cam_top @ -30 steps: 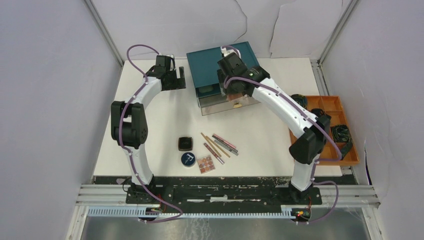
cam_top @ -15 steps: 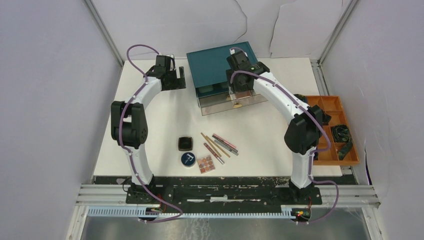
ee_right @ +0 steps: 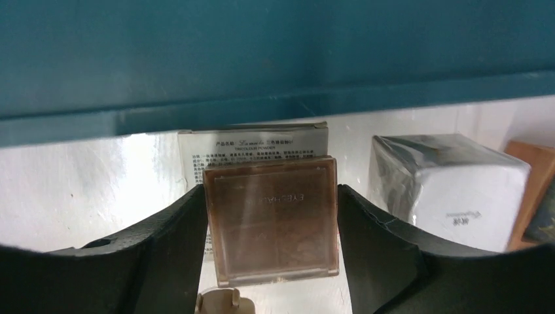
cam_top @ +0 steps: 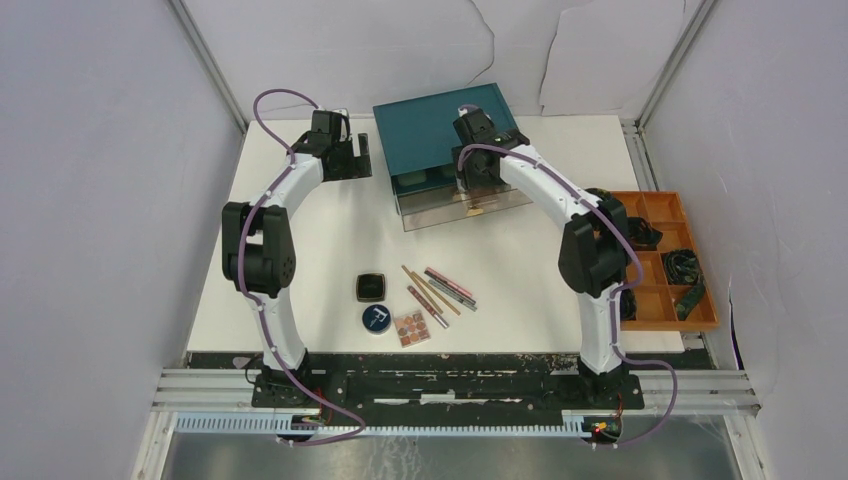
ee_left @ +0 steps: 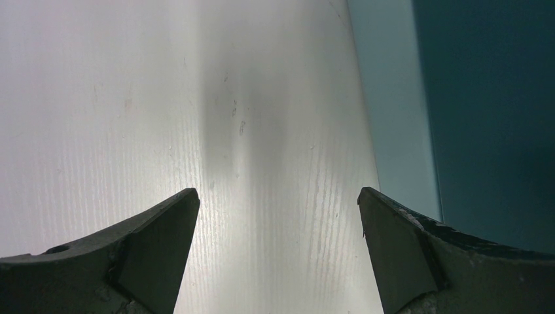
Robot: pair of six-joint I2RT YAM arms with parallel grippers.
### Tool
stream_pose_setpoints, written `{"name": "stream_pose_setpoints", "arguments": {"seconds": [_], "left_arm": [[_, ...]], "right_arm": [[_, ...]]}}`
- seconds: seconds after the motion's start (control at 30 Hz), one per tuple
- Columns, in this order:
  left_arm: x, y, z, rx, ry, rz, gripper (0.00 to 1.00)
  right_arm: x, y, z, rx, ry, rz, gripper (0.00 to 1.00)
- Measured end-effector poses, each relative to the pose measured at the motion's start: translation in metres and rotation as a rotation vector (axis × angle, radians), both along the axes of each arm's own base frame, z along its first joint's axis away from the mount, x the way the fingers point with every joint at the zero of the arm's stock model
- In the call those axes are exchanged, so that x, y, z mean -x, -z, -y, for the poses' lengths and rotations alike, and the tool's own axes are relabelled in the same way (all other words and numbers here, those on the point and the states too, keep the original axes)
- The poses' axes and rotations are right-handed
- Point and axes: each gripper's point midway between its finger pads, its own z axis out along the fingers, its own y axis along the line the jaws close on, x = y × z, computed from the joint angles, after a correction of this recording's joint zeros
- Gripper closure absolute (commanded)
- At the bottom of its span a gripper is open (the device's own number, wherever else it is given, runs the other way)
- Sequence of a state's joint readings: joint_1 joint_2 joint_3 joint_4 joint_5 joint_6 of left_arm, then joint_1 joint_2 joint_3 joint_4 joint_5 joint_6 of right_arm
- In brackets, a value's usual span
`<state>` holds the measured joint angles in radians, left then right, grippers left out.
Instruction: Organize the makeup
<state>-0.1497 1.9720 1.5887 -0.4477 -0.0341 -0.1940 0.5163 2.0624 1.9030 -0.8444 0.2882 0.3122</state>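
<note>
My right gripper (ee_right: 271,191) is shut on the brown square compact (ee_right: 271,226), its fingers touching both sides, inside the clear drawer of the teal box (ee_right: 262,52). A white packet (ee_right: 252,145) lies behind the compact and a white cube (ee_right: 445,186) stands to its right. From above, the right gripper (cam_top: 478,185) is over the open drawer (cam_top: 450,210). A black square compact (cam_top: 371,287), round dark-blue tin (cam_top: 377,318), eyeshadow palette (cam_top: 411,327) and thin pencils (cam_top: 437,290) lie on the near table. My left gripper (cam_top: 352,158) is open and empty over bare table (ee_left: 278,196).
An orange tray (cam_top: 665,205) with black coiled items stands at the right edge. The teal box side (ee_left: 484,98) is just right of my left gripper. A beige drawer knob (ee_right: 222,302) shows below the compact. An orange-brown item (ee_right: 530,176) sits right of the cube.
My right arm has lowered, bringing its gripper down into the open drawer. The left arm and the items on the near table have not moved.
</note>
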Motion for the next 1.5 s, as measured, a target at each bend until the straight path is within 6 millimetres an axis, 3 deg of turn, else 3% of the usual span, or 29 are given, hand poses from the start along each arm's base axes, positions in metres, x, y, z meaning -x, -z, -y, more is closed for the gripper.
{"name": "stream_pose_setpoints", "arguments": {"seconds": [0.07,0.2,0.3,0.37,0.53,0.67,0.77,0.9,1.03,1.17,1.3,1.5], "left_arm": [[0.0,0.0,0.0,0.0,0.0,0.0,0.02],[0.0,0.0,-0.001,-0.001,-0.003,0.0,0.02],[0.0,0.0,-0.002,-0.001,-0.005,0.0,0.02],[0.0,0.0,-0.003,-0.001,-0.006,0.0,0.02],[0.0,0.0,-0.003,-0.002,-0.006,0.0,0.02],[-0.001,0.0,-0.003,-0.002,-0.007,0.0,0.02],[-0.001,-0.001,-0.004,-0.001,-0.009,0.002,0.02],[-0.002,-0.001,-0.004,-0.001,-0.01,0.004,0.02],[-0.002,-0.001,-0.005,-0.001,-0.011,0.004,0.02],[-0.004,0.002,-0.005,-0.002,-0.011,0.0,0.02],[-0.005,0.004,-0.004,-0.003,-0.011,-0.007,0.02],[-0.007,0.003,-0.007,-0.01,-0.019,-0.005,0.02]], "right_arm": [[-0.003,0.008,-0.002,0.007,-0.001,-0.016,0.59],[-0.012,0.0,-0.006,-0.019,-0.004,0.005,0.41],[-0.012,0.004,-0.005,-0.015,-0.001,-0.005,0.1],[-0.012,0.005,-0.005,-0.015,0.0,-0.005,0.0],[-0.01,0.0,-0.002,-0.022,0.005,0.007,0.0],[-0.009,-0.018,-0.001,-0.033,-0.002,0.036,0.0],[-0.008,-0.044,0.0,-0.055,-0.007,0.083,0.0],[0.002,-0.093,-0.003,-0.105,-0.026,0.169,0.0],[0.034,-0.131,-0.015,-0.121,-0.077,0.225,0.0],[0.101,-0.133,-0.063,-0.119,-0.229,0.201,0.0],[0.171,-0.095,-0.11,-0.094,-0.387,0.096,0.0],[0.23,-0.031,-0.117,-0.025,-0.444,-0.064,0.0]]}}
